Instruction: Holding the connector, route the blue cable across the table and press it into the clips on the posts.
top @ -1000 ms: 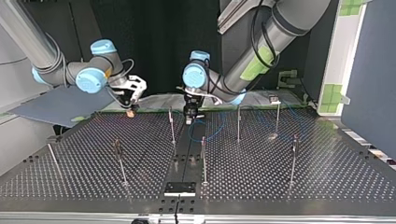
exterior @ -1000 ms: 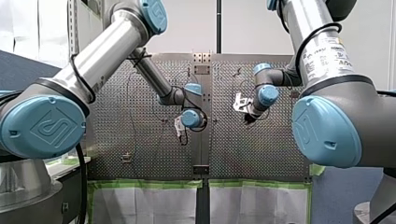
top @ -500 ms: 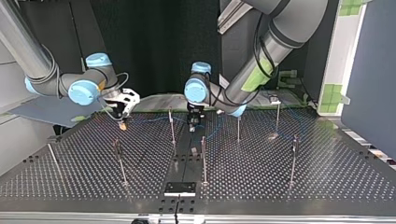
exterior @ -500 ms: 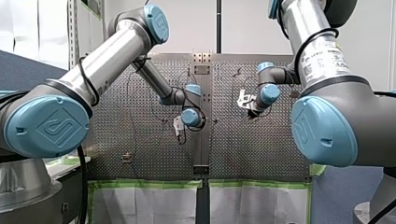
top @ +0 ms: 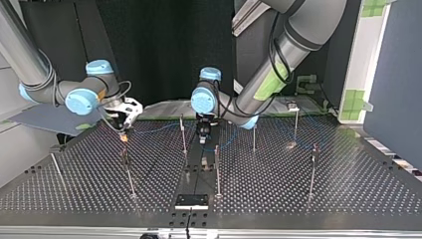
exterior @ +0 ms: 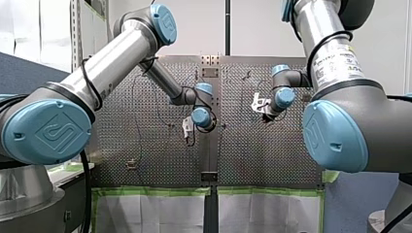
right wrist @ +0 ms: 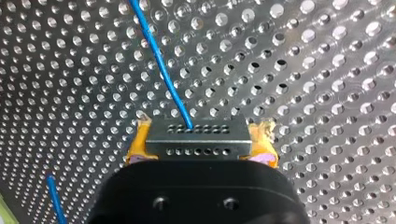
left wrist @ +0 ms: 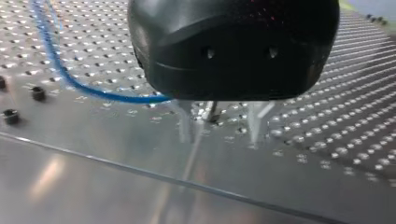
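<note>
My left arm (exterior: 114, 56) and my right arm (exterior: 335, 53): silver tubular links, light-blue logo-embossed joint caps (exterior: 46, 131), black external cables (exterior: 89, 80). My right end effector (right wrist: 201, 140): black housing (right wrist: 196, 196), apparently yellow pads (right wrist: 139, 142).

A blue cable (right wrist: 161, 65) is crossing the silver table (right wrist: 327, 70), which is patterned with rows of holes. The grey connector (right wrist: 198, 140) is showing two rows of dark dots, with yellow pads (right wrist: 137, 142) flanking the connector.

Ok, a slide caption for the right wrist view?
Right gripper clamps the connector; blue cable runs ahead over the perforated table.
</note>
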